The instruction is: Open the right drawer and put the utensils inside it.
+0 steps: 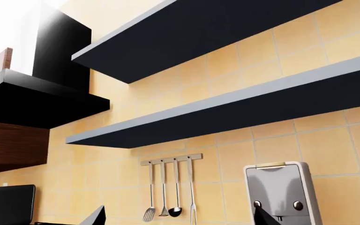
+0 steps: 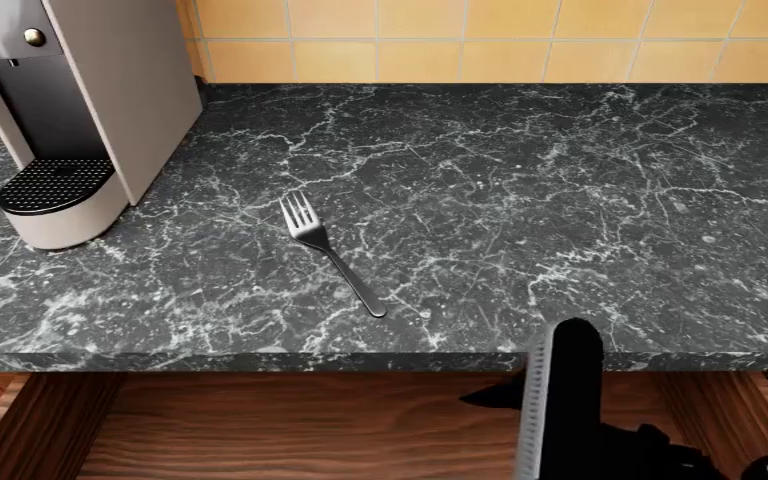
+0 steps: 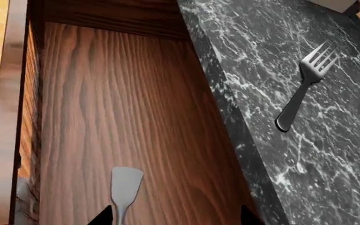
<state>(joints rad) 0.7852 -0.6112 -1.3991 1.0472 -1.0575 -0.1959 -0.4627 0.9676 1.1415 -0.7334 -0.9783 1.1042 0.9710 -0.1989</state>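
Pulled out below the front edge of the dark marbled desk (image 2: 518, 180): the right drawer (image 2: 291, 420), wood-grain bottom open to view. Lying flat on that bottom, in the right wrist view: the spatula (image 3: 123, 187), grey head visible, handle cut off by the frame edge and hidden between the two dark jaw tips. Hanging over the open drawer at about 5 o'clock in the head view: the right gripper (image 3: 176, 218), jaws apart, spatula not pinched. Still on the desk, near the middle of the head view: the fork (image 2: 331, 252), tines toward 11 o'clock, handle toward 5 o'clock, close to the front edge. At 10 o'clock on the desk: a grey coffee machine (image 2: 84, 100) against the yellow tiled wall. From the left gripper (image 1: 180, 218), only two dark tips seen in its own view, apart, clamped on nothing, aimed at shelves (image 1: 243, 108) and a utensil rail (image 1: 170, 160). No readable writing or brand anywhere.
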